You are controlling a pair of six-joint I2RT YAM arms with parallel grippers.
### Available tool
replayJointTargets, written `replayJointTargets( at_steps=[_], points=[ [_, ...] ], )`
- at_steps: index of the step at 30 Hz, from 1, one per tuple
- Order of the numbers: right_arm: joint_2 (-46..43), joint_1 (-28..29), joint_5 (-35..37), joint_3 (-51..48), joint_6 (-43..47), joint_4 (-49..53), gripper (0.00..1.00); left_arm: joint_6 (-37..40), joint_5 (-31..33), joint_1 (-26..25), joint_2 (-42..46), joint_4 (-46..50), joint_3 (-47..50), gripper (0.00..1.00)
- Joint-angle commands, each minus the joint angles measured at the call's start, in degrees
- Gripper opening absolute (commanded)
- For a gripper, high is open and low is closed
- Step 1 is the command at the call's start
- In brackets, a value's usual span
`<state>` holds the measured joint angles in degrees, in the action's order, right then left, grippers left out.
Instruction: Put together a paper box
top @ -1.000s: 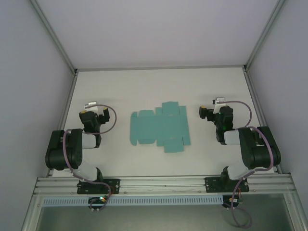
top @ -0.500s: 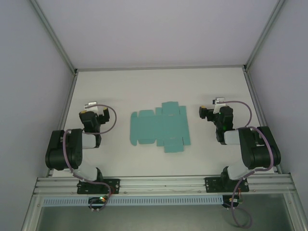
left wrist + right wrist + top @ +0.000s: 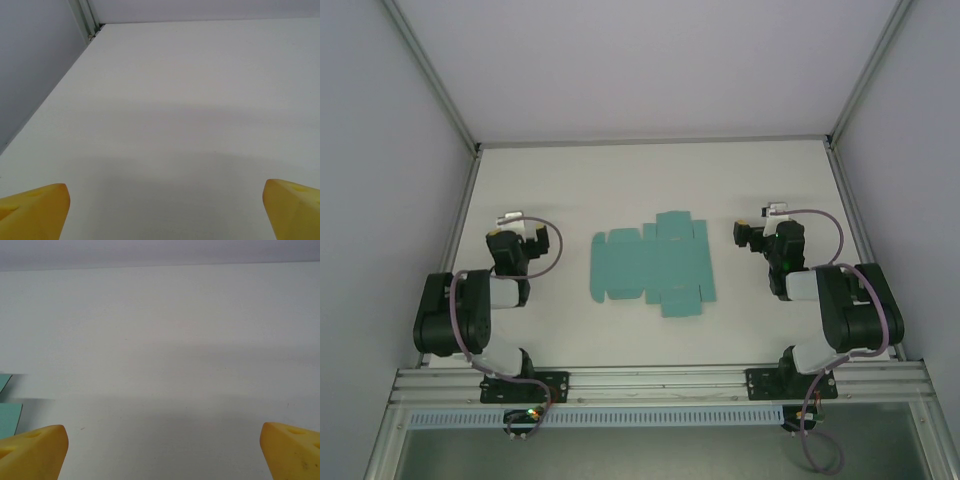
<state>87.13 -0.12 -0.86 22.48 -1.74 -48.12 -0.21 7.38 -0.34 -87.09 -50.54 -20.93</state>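
Nearest in the top view is the silver aluminium rail with both black arm bases bolted on. The strip below it is too murky to make out.

From above, the black wrists cover the fingers, so you can't really read them there. The wrist cams sort it out. The left gripper has its yellow fingertips cut off at the bottom corners, spread wide with bare table between them. The right gripper is the same, with its tips spread wide and cropped by the frame.

The paper box is a flat teal-green die-cut card sheet, not folded at all. It lies on the white table between the two arms, well apart from both and touching neither. The right wrist cam catches a sliver of it at the left edge, with the rest out of frame.

Further back the tabletop runs to the pale grey back wall. A metal corner post shows far left in the left wrist view.
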Motion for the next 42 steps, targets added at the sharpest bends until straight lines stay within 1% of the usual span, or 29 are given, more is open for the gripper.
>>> replayJointTargets(
  at_steps=[1, 2, 4, 6, 9, 12, 13, 15, 17, 19, 21, 22, 26, 28, 30, 33, 38, 40, 42],
  points=[
    [-5.9, -0.1, -0.9, 3.7, 0.3, 8.1, 1.00, -0.4, 1.9, 0.2, 7.5, 9.2, -3.5, 1.00],
    [-6.8, 0.2, -1.3, 4.9, 0.6, 11.9, 1.00, -1.5, 2.6, 0.2, 9.5, 15.0, -5.5, 1.00],
    [-10.8, 2.0, 0.5, 7.3, 0.6, 18.4, 1.00, -5.6, 2.8, 0.1, 12.1, 24.5, -9.1, 1.00],
    [-13.5, 3.7, 1.7, 9.6, -1.5, 23.8, 0.99, -8.5, -1.4, -0.8, 14.5, 31.1, -11.3, 1.00],
    [-16.3, 5.8, 1.0, 14.2, -7.7, 34.0, 1.00, -13.0, -1.4, -4.6, 17.2, 40.7, -15.0, 1.00],
    [-16.1, 10.9, -0.3, 19.8, -11.6, 46.3, 1.00, -18.0, -4.0, -8.9, 16.4, 50.9, -19.5, 1.00],
    [-15.0, 13.0, -0.4, 21.9, -13.7, 50.6, 0.98, -19.4, -5.1, -10.9, 15.5, 53.4, -20.6, 1.00],
    [-12.3, 15.9, -2.8, 25.2, -18.4, 56.8, 0.90, -21.2, -6.1, -14.4, 13.9, 57.1, -22.3, 1.00],
    [-8.9, 17.6, -9.5, 27.6, -22.3, 60.1, 0.79, -22.9, -6.7, -17.3, 11.8, 60.1, -23.8, 1.00],
    [-5.5, 18.7, -15.0, 28.4, -25.2, 60.8, 0.69, -25.6, -8.9, -18.3, 9.2, 62.8, -25.4, 1.00],
    [-2.2, 20.1, -18.6, 28.0, -27.7, 58.2, 0.58, -27.9, -13.0, -18.3, 6.5, 63.9, -26.0, 1.00],
    [-0.4, 20.6, -19.2, 28.1, -28.1, 58.0, 0.55, -28.4, -15.1, -18.3, 5.3, 63.6, -26.0, 1.00],
    [5.9, 20.6, -14.6, 29.3, -28.7, 60.7, 0.50, -30.6, -21.4, -18.2, 3.2, 59.7, -24.0, 1.00],
    [8.7, 20.2, -12.6, 28.9, -27.6, 60.4, 0.49, -30.4, -23.4, -18.2, 2.8, 58.8, -23.3, 1.00],
    [11.6, 19.2, -12.3, 28.0, -27.4, 60.1, 0.42, -31.2, -24.8, -18.2, 2.4, 58.3, -22.7, 1.00],
    [15.0, 18.2, -13.7, 26.7, -28.9, 58.1, 0.39, -31.7, -28.8, -18.2, 0.8, 57.3, -22.1, 1.00],
    [18.9, 18.0, -13.1, 27.0, -29.8, 58.3, 0.37, -32.4, -31.8, -18.2, -2.0, 55.6, -21.3, 1.00],
    [19.4, 18.0, -13.2, 26.7, -30.1, 57.7, 0.36, -33.4, -34.6, -18.4, -3.0, 52.0, -20.5, 0.99],
    [19.1, 18.0, -13.1, 26.1, -30.1, 57.0, 0.36, -34.9, -38.1, -18.3, -4.5, 47.8, -19.9, 0.95]
  ],
)
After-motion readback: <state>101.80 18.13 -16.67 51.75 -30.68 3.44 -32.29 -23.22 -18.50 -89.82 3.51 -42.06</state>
